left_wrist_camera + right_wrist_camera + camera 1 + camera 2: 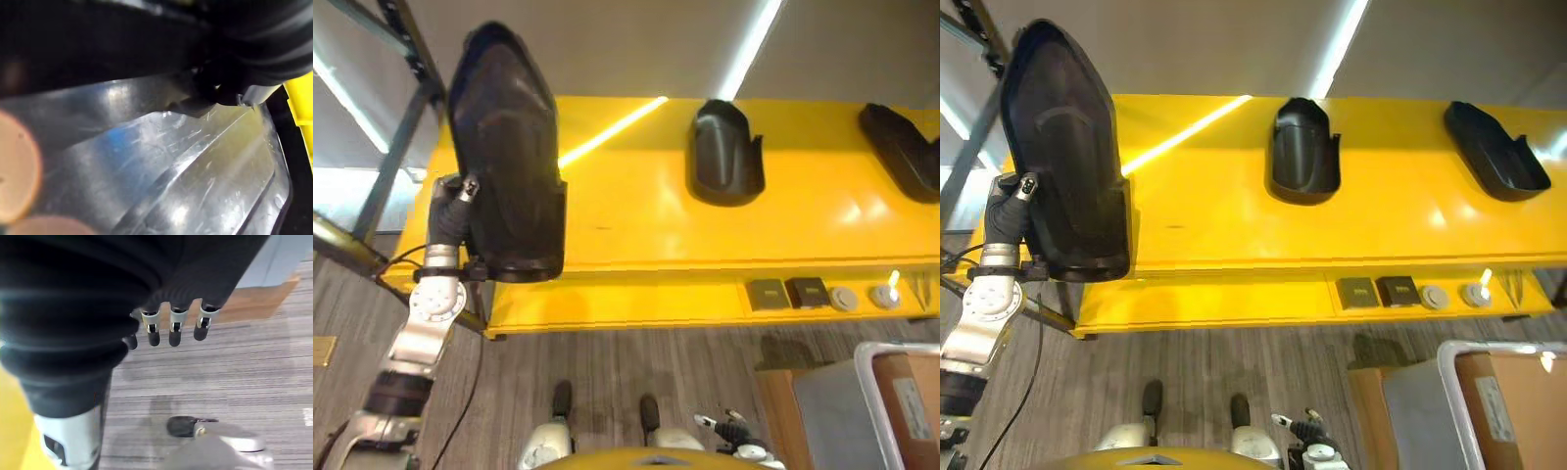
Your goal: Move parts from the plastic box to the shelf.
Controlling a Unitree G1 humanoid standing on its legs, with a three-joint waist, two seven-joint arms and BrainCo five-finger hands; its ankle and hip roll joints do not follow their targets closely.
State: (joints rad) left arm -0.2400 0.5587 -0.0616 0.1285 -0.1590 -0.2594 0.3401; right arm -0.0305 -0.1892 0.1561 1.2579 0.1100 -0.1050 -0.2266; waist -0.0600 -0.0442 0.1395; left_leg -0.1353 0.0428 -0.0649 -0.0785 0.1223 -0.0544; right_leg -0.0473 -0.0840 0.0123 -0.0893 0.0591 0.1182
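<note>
A large black moulded part (509,147) is held up over the left end of the yellow shelf (636,215), its lower end at the shelf's front edge. My left hand (453,211) grips its left edge from behind, fingers curled round the rim. The left wrist view looks along the part's glossy inner surface (171,171). Two more black parts lie on the shelf, one in the middle (726,152) and one at the far right (906,147). My right hand (175,325) hangs low over the carpet, fingers relaxed and holding nothing.
The grey plastic box (832,411) with a pale rim stands on the floor at the lower right. Small dark squares and round discs (808,292) sit on the shelf's lower front ledge. A grey shelf post (401,137) slants up at the left.
</note>
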